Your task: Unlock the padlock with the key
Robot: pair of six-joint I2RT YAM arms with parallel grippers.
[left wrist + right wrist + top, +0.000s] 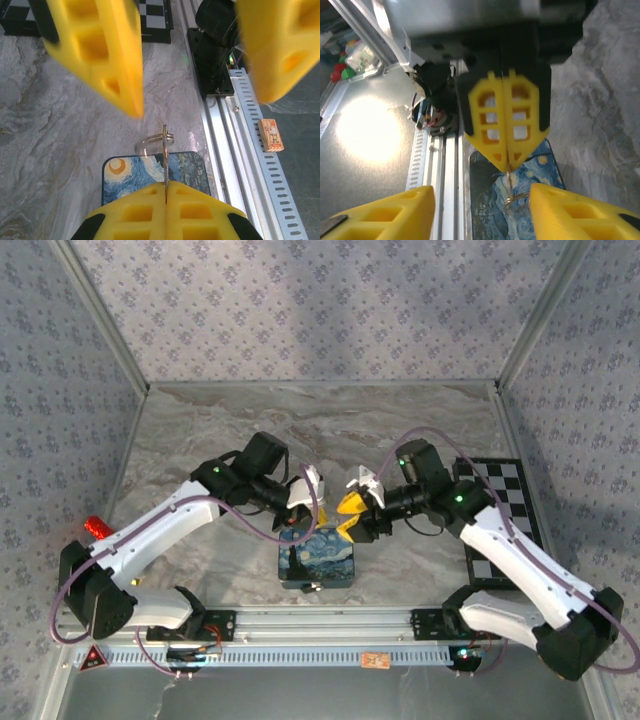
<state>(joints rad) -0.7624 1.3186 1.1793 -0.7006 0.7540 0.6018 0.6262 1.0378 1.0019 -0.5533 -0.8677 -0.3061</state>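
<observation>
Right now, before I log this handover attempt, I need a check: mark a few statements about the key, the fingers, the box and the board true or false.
1. The left fingers are shut on the key. True.
2. The right fingers are clamped on the key. False: they stand wide apart, not closed on it.
3. The blue starry box lies beneath the key. True.
4. The chessboard lies on the robot's left side. False: it lies on the right side.
</observation>
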